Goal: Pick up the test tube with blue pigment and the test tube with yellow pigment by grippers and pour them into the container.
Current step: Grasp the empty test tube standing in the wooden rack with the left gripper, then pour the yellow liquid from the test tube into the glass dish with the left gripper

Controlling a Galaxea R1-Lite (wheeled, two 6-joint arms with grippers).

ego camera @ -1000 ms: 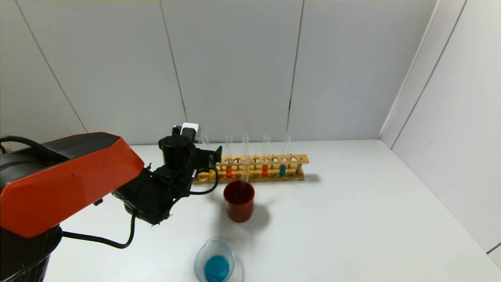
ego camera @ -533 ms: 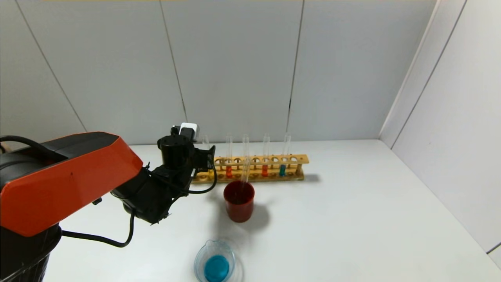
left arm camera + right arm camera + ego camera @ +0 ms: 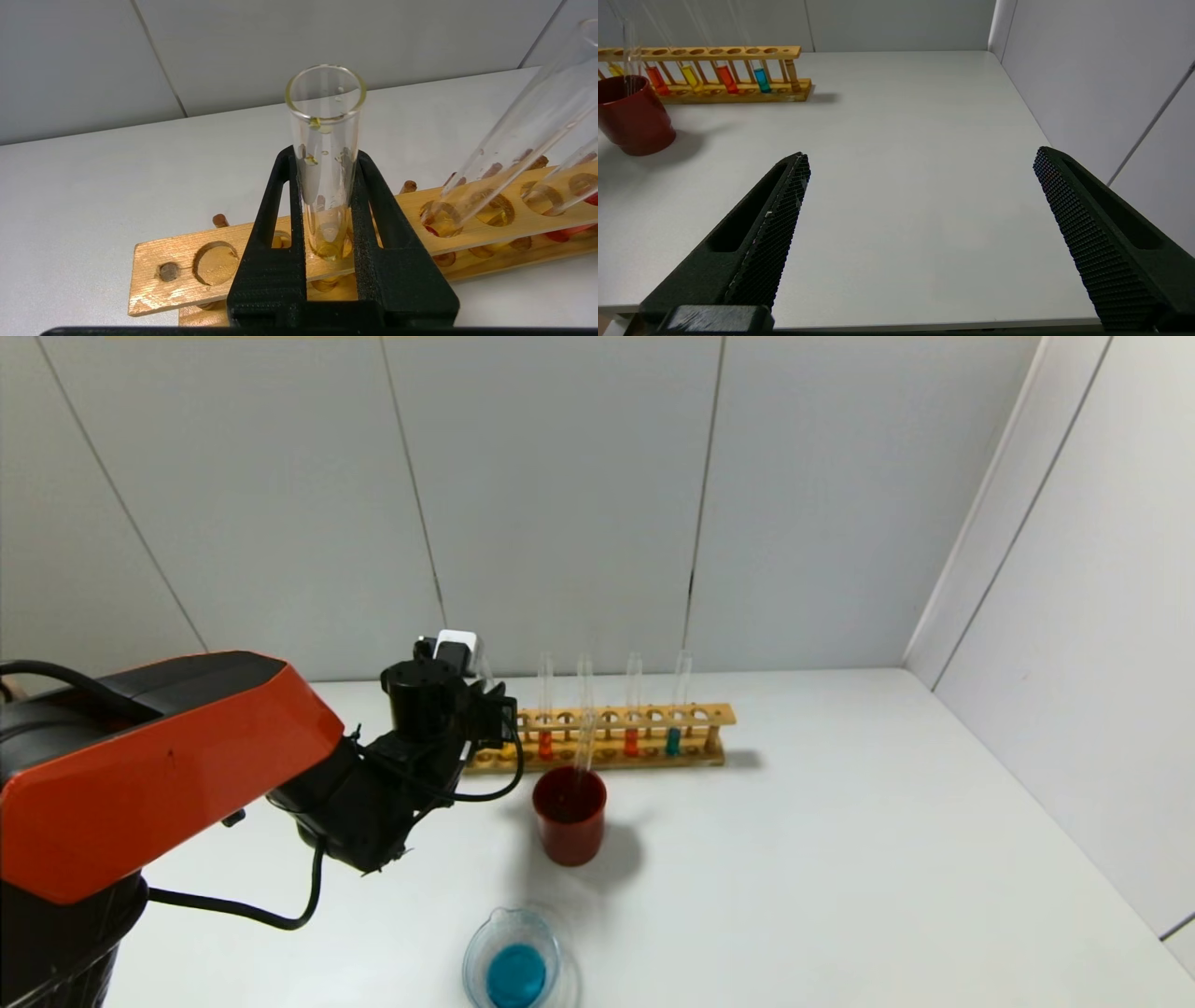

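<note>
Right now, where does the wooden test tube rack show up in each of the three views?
Head view: wooden test tube rack stands at the table's back, behind the red cup.
Left wrist view: rack fills the foreground, under the left gripper.
Right wrist view: rack far off, beside the cup.
Shared landmark in the head and right wrist views: the red cup.

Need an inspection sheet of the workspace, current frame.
Surface: white table, dry where visible.
Job's things: yellow tube upright in wooden rack, clamped; blue tube racked; glass beaker already holds blue liquid.
Clutter: dark red cup with an empty tube in it; two orange-red tubes racked.
Grippers: left gripper shut on yellow tube; right gripper open, idle over bare table.
Cables: black cable loops under left arm.
Surroundings: grey wall panels.
</note>
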